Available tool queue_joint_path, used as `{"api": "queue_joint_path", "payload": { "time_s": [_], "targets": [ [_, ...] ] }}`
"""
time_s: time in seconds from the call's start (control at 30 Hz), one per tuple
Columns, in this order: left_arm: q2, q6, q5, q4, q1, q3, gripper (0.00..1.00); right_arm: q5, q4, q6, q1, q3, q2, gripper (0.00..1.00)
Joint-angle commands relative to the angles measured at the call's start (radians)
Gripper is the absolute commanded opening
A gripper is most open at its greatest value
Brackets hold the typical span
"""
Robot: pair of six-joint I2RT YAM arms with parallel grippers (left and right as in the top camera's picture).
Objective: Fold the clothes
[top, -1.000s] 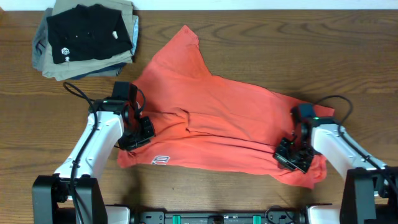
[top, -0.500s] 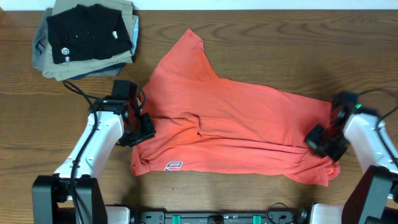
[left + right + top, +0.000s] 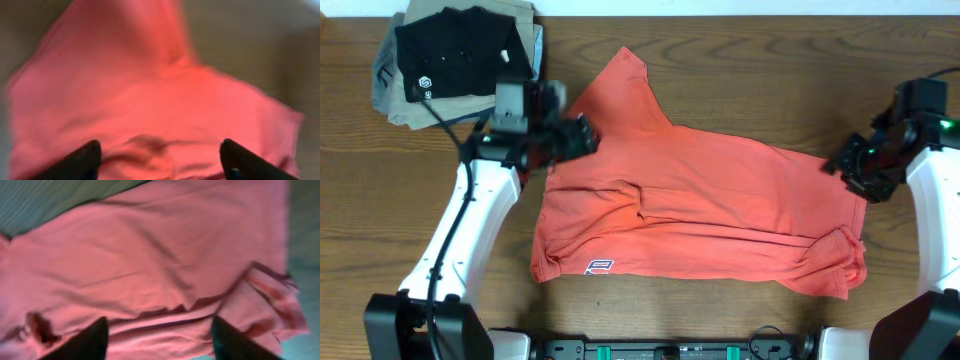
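wood table | coral t-shirt rumpled | left fingers apart | right fingers apart

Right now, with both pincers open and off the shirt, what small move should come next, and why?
Probably lower the left pincer onto the pointed corner sticking out at the top: it hangs open right beside it, and the T-shirt is only partly folded.
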Motion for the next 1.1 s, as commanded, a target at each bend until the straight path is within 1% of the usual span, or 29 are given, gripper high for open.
{"api": "queue_joint_path", "payload": {
  "time_s": [0.0,0.03,0.1,0.17,0.2,0.3,0.5,0.63,0.77,0.9,0.97,1.07],
  "targets": [
    [0.028,0.059,-0.014,0.020,-0.050,0.144,0.80,-0.052,0.016,-0.040,0.058,-0.023,-0.001,0.75],
    [0.051,0.059,-0.063,0.025,-0.061,0.191,0.82,-0.052,0.025,-0.040,0.079,-0.032,-0.001,0.79],
    [0.093,0.059,-0.124,0.049,-0.072,0.246,0.85,-0.052,0.042,-0.040,0.110,-0.050,-0.001,0.81],
    [0.148,0.059,-0.129,0.100,-0.078,0.283,0.86,-0.052,0.064,-0.040,0.148,-0.071,-0.001,0.81],
    [0.183,0.058,-0.129,0.136,-0.081,0.294,0.86,-0.052,0.078,-0.040,0.167,-0.084,-0.001,0.82],
    [0.273,0.058,-0.129,0.222,-0.089,0.299,0.86,-0.052,0.100,-0.040,0.209,-0.112,-0.001,0.84],
    [0.441,0.049,-0.129,0.382,-0.099,0.299,0.86,-0.052,0.113,-0.040,0.237,-0.138,-0.001,0.84],
    [0.517,-0.026,-0.129,0.466,-0.102,0.299,0.86,-0.049,0.114,-0.040,0.246,-0.143,-0.001,0.85],
    [0.579,-0.127,-0.129,0.509,-0.106,0.299,0.86,-0.015,0.117,-0.040,0.247,-0.143,-0.001,0.86],
    [0.642,-0.193,-0.129,0.551,-0.117,0.299,0.86,0.000,0.117,-0.045,0.247,-0.143,-0.001,0.86],
    [0.663,-0.222,-0.129,0.562,-0.124,0.299,0.86,0.001,0.117,-0.050,0.247,-0.143,-0.001,0.86],
    [0.686,-0.224,-0.129,0.587,-0.138,0.299,0.86,0.001,0.118,-0.052,0.247,-0.143,-0.001,0.86]
  ]
}}
